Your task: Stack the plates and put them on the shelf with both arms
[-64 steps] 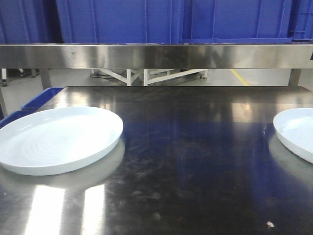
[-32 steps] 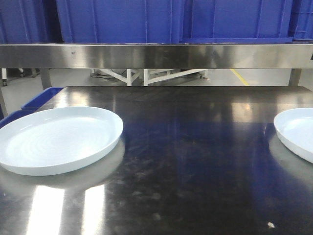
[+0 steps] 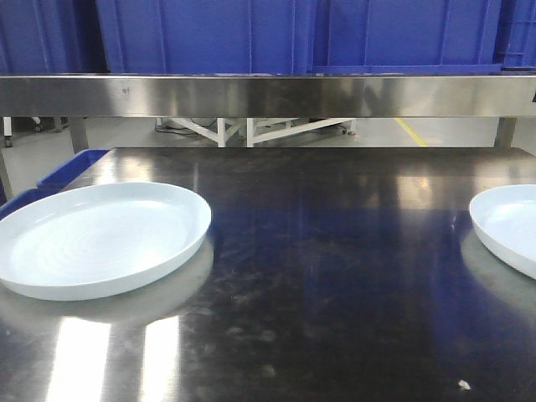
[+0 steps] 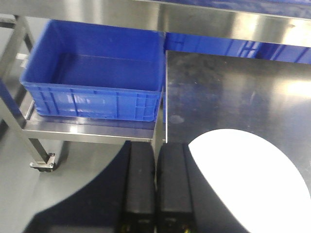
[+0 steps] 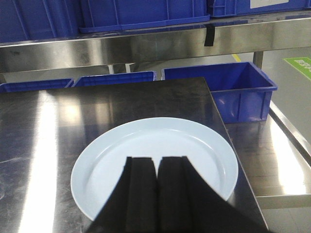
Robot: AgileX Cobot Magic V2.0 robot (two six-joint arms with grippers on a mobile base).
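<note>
Two white plates lie flat on the dark steel tabletop point(image 3: 335, 251). One plate point(image 3: 96, 239) is at the left and shows overexposed in the left wrist view point(image 4: 248, 179). The other plate point(image 3: 511, 226) is at the right edge, cut off by the frame; it shows whole in the right wrist view point(image 5: 155, 155). My left gripper point(image 4: 155, 145) is shut and empty, hovering at the table's left edge beside its plate. My right gripper point(image 5: 156, 159) is shut and empty, above the near half of its plate. The shelf rail point(image 3: 268, 95) runs across the back.
Blue crates point(image 3: 251, 33) fill the shelf above the rail. An open blue crate point(image 4: 97, 82) sits on a low steel tier left of the table. Another blue crate point(image 5: 238, 90) stands right of the table. The table's right edge point(image 5: 228, 141) runs close to the right plate.
</note>
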